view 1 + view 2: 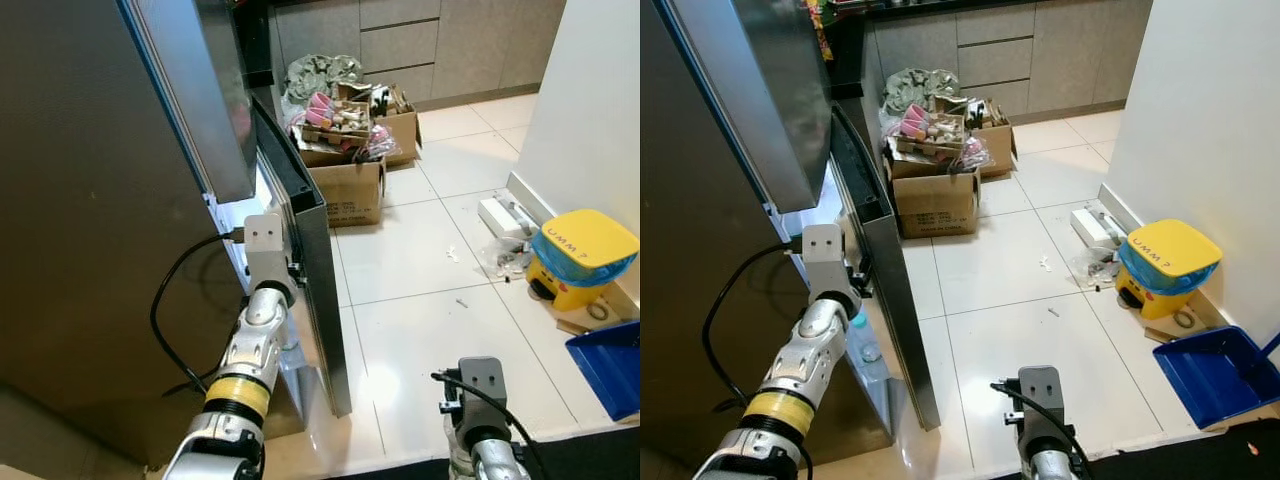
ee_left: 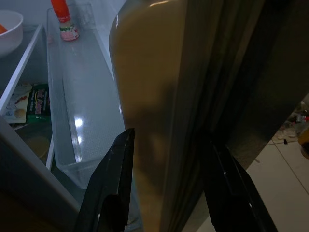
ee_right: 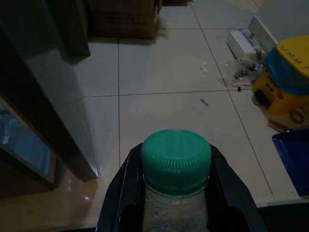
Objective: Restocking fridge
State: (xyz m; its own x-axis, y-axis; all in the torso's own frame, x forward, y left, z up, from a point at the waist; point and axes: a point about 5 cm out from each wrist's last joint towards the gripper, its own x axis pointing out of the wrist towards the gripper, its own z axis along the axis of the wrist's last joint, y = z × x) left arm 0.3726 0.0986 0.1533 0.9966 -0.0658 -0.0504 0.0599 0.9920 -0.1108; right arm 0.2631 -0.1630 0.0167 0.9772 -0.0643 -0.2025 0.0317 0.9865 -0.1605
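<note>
- The right wrist view shows what the head views do not: the right gripper (image 3: 176,193) is clamped on a bottle (image 3: 175,212) with a green ribbed cap (image 3: 175,162), one black finger on each side of its neck. The bottle stands upright between the fingers, cap just past their tips.
- In the head views the right arm sits low near the bottom edge, well apart from the fridge.
- The left gripper (image 2: 169,159) straddles the edge of the fridge door (image 1: 310,260); its fingers (image 2: 113,183) stand spread, one on either side of the door edge.
- Past those fingers, the left wrist view shows a clear door bin (image 2: 82,111) holding a small red-capped bottle (image 2: 63,19) at its far end, and beside it a shelf with packets (image 2: 29,101) and a white bowl (image 2: 9,31).
- The floor (image 1: 420,260) is pale glossy tile.
- To the right of the right gripper lie a blue dustpan (image 1: 1215,375) and a yellow bin (image 1: 1165,265) by the white wall.
- Farther off, cardboard boxes (image 1: 345,170) full of clutter stand before grey cabinets (image 1: 400,40).
</note>
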